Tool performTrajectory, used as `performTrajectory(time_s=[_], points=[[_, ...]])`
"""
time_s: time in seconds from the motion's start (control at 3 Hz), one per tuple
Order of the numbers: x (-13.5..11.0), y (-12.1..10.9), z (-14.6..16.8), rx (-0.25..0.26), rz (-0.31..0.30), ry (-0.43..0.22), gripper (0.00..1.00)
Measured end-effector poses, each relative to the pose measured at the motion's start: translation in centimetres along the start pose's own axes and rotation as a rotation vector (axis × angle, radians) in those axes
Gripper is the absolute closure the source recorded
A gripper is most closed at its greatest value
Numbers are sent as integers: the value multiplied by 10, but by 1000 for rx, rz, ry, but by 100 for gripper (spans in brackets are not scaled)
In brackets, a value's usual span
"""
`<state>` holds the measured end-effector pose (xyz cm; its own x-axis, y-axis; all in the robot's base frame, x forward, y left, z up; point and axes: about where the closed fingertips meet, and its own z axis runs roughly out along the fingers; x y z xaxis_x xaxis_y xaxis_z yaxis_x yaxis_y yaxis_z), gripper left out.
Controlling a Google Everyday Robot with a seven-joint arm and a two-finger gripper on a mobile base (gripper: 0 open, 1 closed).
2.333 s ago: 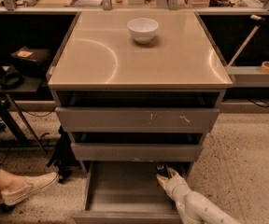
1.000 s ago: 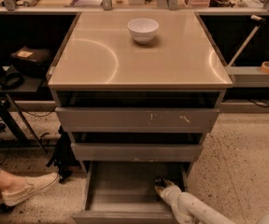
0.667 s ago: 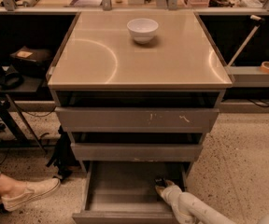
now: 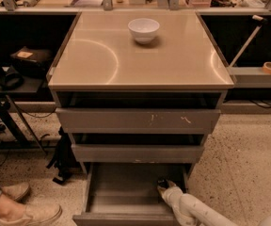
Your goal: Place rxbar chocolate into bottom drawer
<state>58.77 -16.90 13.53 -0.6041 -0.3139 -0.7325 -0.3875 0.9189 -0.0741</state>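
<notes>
grey metal cabinet [image 4: 173, 65] fills the centre of the frame, w/ three drawers down its front. the two upper drawers [image 4: 138, 120] have scuffed fronts. the bottom drawer [image 4: 121, 194], lower centre, is pulled out toward the viewer: a wide, shallow grey tray.

the robot's white arm [image 4: 196, 211] comes in from the lower right corner. its gripper [image 4: 165, 187] is down inside the drawer, near the right rear corner, low over the tray floor. a small dark shape sits right at the gripper's tip, prob. the rxbar chocolate [image 4: 161, 182], mostly hidden. the gripper is open and has let go of it, but can't tell whether the bar touches the drawer floor.

handling, as a guess: the bar is light, flat, a bit bendy, in a slick wrapper. it's not fragile, so a short drop shouldn't hurt it. best held across its narrow width near the middle. a pinch on the end seam could slip.

elsewhere: white bowl [image 4: 143, 29] on the cabinet top, upper centre. someone's shoe [image 4: 32, 213] at lower left.
</notes>
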Motion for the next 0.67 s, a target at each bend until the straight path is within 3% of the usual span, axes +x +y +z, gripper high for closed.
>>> performTrajectory(time_s=[0.33,0.67], points=[[0,0,0,0,0,0,0],[0,0,0,0,0,0,0]])
